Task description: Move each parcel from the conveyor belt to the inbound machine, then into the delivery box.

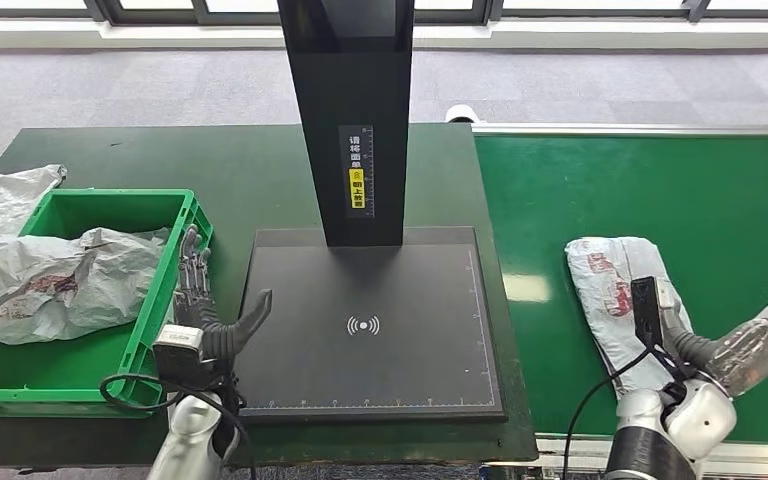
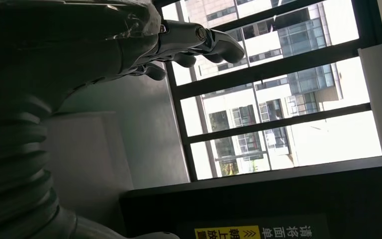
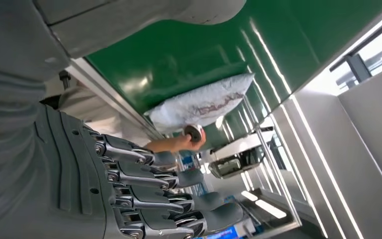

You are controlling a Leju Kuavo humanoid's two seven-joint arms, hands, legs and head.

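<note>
A grey plastic parcel (image 1: 615, 290) with red print lies on the green conveyor belt (image 1: 660, 190); the right wrist view shows the parcel (image 3: 204, 102) too. My right hand (image 1: 750, 345) is open just to the right of it, fingers spread, apart from the bag; its fingers (image 3: 149, 194) hold nothing. My left hand (image 1: 205, 310) is open with fingers pointing up, between the green delivery box (image 1: 155, 335) and the black inbound machine's platform (image 1: 370, 330). In the left wrist view the left hand (image 2: 179, 42) is empty. Crumpled grey parcels (image 1: 60, 280) lie in the box.
The machine's black post (image 1: 355, 110) rises from the back of the platform. Another grey bag (image 1: 0, 195) lies on the dark table left of the box. A person's hand (image 3: 179, 142) shows in the right wrist view near the belt's metal edge.
</note>
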